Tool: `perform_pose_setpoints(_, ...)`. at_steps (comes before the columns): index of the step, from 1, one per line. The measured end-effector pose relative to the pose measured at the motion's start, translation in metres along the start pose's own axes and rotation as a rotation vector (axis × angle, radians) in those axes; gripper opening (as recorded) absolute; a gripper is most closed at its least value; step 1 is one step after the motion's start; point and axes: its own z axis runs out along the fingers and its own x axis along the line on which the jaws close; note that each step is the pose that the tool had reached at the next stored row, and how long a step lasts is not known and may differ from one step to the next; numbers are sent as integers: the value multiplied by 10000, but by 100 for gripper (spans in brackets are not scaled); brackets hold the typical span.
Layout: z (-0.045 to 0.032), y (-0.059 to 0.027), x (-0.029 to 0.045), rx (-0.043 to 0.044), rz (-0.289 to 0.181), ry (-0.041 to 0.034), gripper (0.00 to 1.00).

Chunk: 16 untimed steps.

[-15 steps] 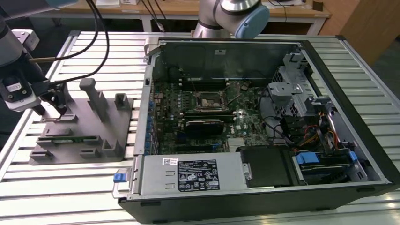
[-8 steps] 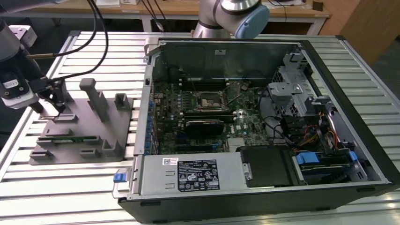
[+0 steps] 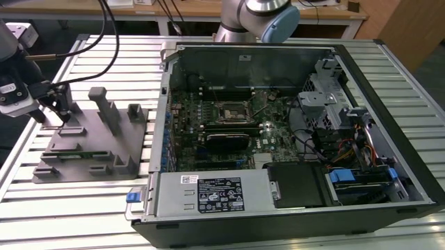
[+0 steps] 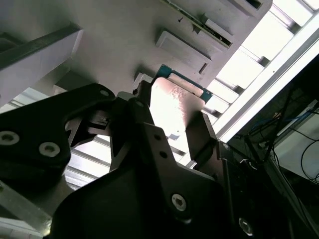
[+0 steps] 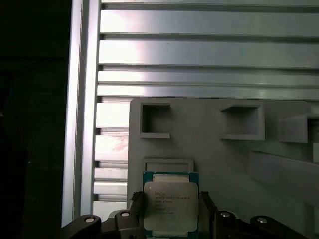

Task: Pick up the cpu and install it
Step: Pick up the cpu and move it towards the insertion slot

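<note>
The gripper (image 3: 56, 115) hangs over the far corner of the grey tray (image 3: 76, 156), at the exterior view's left. Its two dark fingers (image 5: 207, 211) are closed in on the cpu (image 5: 171, 204), one pressing against each of two opposite edges, so the chip sits right between the fingertips. In the second wrist view the same pinch shows from a lower angle, with the pale chip (image 4: 174, 107) framed by the black fingers.

The cpu lies flat, parallel to the tray's surface, its silver-grey metal top turned up toward the first wrist camera and a thin green border showing around it. It is close to square (no long axis stands out), and its sides run in line with the tray's edges. It overlaps a shallow rectangular recess (image 5: 168, 164) in the tray; I cannot tell whether it touches the tray.

The tray rests on a slatted metal table (image 3: 70, 208). Well apart, toward the exterior view's right, stands an open computer case (image 3: 299, 57) with its motherboard socket (image 3: 232, 112).
</note>
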Motion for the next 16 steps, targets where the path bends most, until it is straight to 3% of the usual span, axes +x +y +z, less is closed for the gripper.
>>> perform_pose_setpoints(16, -231, 15, 2, 0, 0, 1, 53)
